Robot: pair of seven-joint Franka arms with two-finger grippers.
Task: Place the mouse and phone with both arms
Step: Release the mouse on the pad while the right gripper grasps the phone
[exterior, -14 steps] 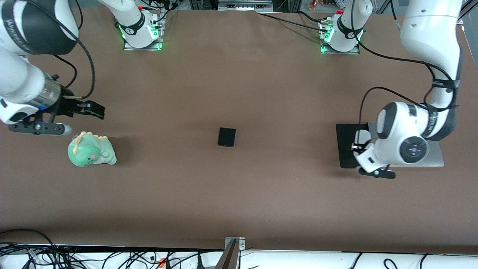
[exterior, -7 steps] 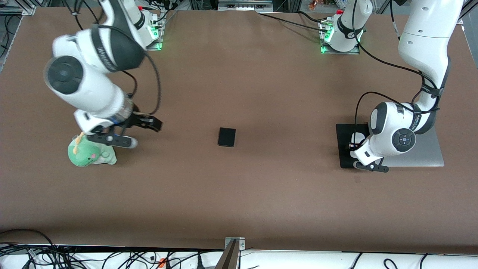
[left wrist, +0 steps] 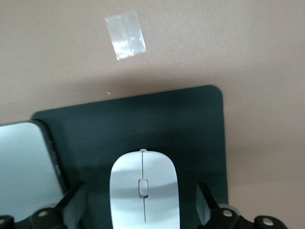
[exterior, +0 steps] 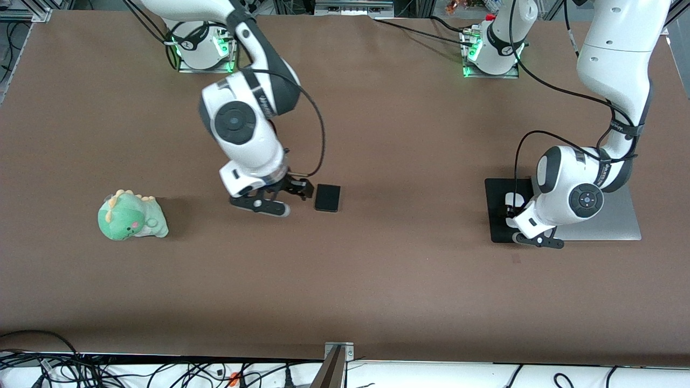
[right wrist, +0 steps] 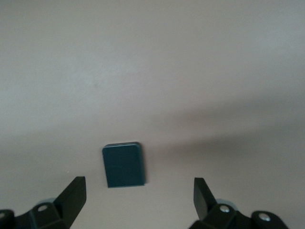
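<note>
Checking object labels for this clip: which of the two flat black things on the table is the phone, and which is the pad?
The phone is the small one mid-table, beside the right gripper. The larger mouse pad lies under the mouse.

Phone [exterior: 327, 198] lies at centre frame on the table [exterior: 377, 280]. Plush dinosaur [exterior: 131, 217] sits at mid-left of frame, well apart from it. Mouse [left wrist: 144, 190] rests on the mouse pad [exterior: 498, 215] at mid-right, with a flat plate [exterior: 625, 218] touching the pad's right side.
</note>
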